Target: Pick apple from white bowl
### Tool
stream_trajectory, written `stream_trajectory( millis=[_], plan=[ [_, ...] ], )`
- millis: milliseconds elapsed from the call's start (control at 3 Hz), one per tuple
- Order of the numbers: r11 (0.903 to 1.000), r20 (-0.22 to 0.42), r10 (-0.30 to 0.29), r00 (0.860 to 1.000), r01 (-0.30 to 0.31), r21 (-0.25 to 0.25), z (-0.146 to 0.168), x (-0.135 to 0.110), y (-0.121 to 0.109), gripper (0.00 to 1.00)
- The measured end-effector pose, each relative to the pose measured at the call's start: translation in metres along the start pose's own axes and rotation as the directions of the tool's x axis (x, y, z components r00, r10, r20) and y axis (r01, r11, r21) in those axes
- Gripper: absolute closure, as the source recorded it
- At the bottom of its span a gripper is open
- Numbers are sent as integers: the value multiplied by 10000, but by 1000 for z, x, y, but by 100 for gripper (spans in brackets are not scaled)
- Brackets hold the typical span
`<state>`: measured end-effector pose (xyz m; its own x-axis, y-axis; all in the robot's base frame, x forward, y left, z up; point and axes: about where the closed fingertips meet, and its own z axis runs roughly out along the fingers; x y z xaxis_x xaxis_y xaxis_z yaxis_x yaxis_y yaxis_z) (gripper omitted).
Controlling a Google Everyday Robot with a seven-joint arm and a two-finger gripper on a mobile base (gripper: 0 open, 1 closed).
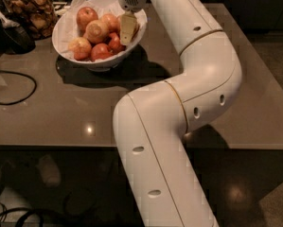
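Observation:
The white bowl (67,25) stands at the back left of the table, lined with white paper and holding several apples. A pale yellow-tan apple with an orange-red blush (111,21) lies at the bowl's right side. A pale apple showing its stem dimple (97,30) lies beside it, with smaller deep-red apples (114,43) in front. My gripper (128,28) hangs from the white arm, lowered into the right side of the bowl, right beside the blushed apple. I cannot tell whether it touches the apple.
A glass jar of brown snacks (31,9) stands left of the bowl. A black cable (19,75) loops over the table's left part. A dark object (8,30) lies by the jar. My white arm (179,108) crosses the table's middle and right.

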<state>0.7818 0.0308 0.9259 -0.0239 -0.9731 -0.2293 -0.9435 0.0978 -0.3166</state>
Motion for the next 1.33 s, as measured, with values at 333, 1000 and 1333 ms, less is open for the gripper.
stream_trajectory(
  millis=[333,1000,1333],
  plan=[
    [9999,-57,-67,10000,66,-81,5,0,1,26],
    [9999,-141,-77,9999,75,-144,13,3,1,44],
    [9999,-142,-77,9999,75,-144,13,3,1,67]
  ],
)
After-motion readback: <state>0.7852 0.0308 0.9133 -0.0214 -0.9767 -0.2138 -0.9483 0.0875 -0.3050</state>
